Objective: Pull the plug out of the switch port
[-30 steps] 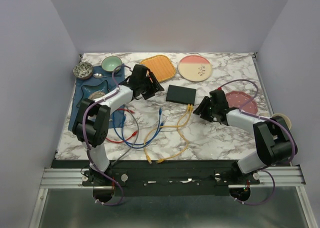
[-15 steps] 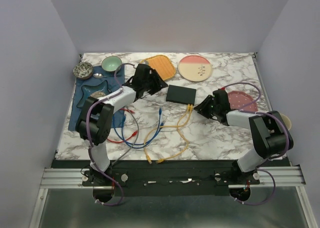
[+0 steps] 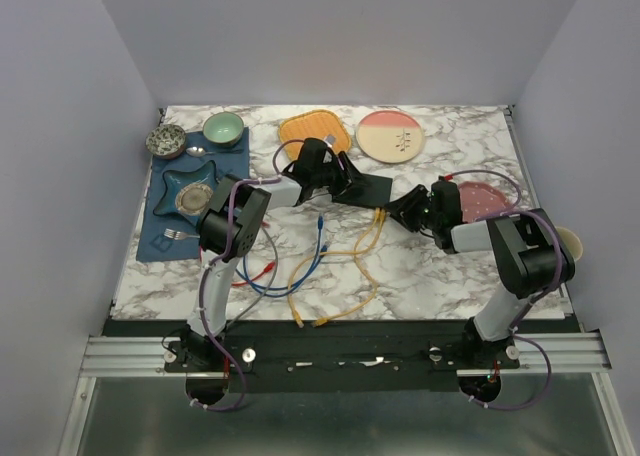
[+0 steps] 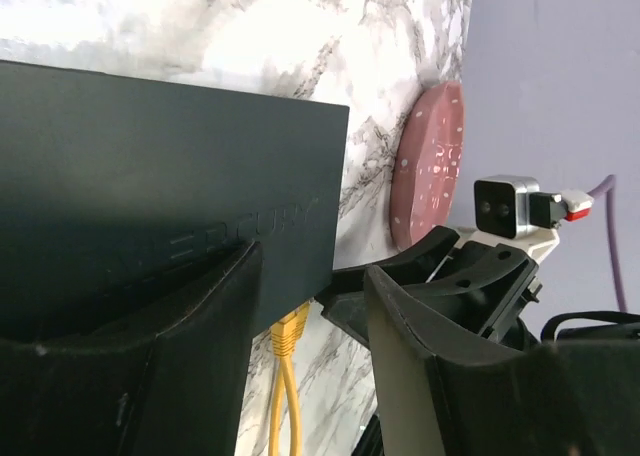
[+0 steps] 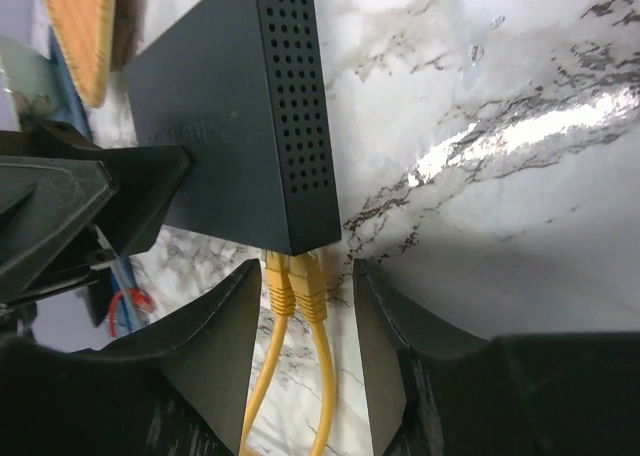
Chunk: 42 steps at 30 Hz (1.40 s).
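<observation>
The switch (image 3: 368, 187) is a flat dark box at mid-table, with two yellow plugs (image 3: 379, 216) in its near edge. My left gripper (image 3: 349, 183) is open at the switch's left side. In the left wrist view the switch (image 4: 150, 156) fills the left, one finger (image 4: 130, 366) lies over it, and its corner with a yellow plug (image 4: 290, 328) sits between the jaws (image 4: 312, 276). My right gripper (image 3: 394, 217) is open. In the right wrist view its fingers flank both yellow plugs (image 5: 296, 284) below the switch (image 5: 230, 126) without touching them (image 5: 305, 271).
An orange square plate (image 3: 316, 133), a cream-and-pink plate (image 3: 390, 136) and a dark red plate (image 3: 487, 202) lie behind and right. A blue mat (image 3: 160, 226) with bowls is at left. Yellow, blue, red and grey cables (image 3: 300, 261) sprawl in front.
My left gripper has swung right from beside the orange plate onto the switch's left side. My right gripper has moved slightly, closing in on the yellow plugs.
</observation>
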### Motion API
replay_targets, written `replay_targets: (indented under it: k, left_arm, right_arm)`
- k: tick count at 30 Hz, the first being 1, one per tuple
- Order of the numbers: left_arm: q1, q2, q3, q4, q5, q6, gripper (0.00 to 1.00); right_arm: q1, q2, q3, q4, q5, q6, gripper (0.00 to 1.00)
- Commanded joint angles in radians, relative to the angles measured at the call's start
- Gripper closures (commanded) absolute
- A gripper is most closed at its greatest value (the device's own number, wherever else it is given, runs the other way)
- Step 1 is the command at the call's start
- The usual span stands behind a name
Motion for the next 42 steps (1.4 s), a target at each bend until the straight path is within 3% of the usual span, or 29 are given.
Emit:
replay_targets:
  k: [1,10,35,38,42]
  left_arm:
    - [0.013,0.026,0.009,-0.016,0.034,-0.017,0.42]
    - [0.019,0.049,-0.012,-0.021,0.028,-0.041,0.43]
    - [0.030,0.039,-0.117,0.062,0.033,-0.112,0.44]
    - [0.035,0.028,-0.145,0.062,0.015,-0.110,0.44]
    - [0.055,-0.012,-0.212,0.073,-0.022,-0.115,0.45]
  right_arm:
    - [-0.025,0.084,-0.072,0.136,-0.050,0.060,0.50]
    - [-0.027,0.103,-0.051,0.147,-0.096,0.043,0.62]
    - [-0.025,0.149,0.046,0.047,-0.173,0.005,0.79]
    - [-0.027,0.138,0.055,-0.011,-0.158,-0.020,0.76]
    - [-0.025,0.054,0.033,-0.106,-0.057,-0.049,0.59]
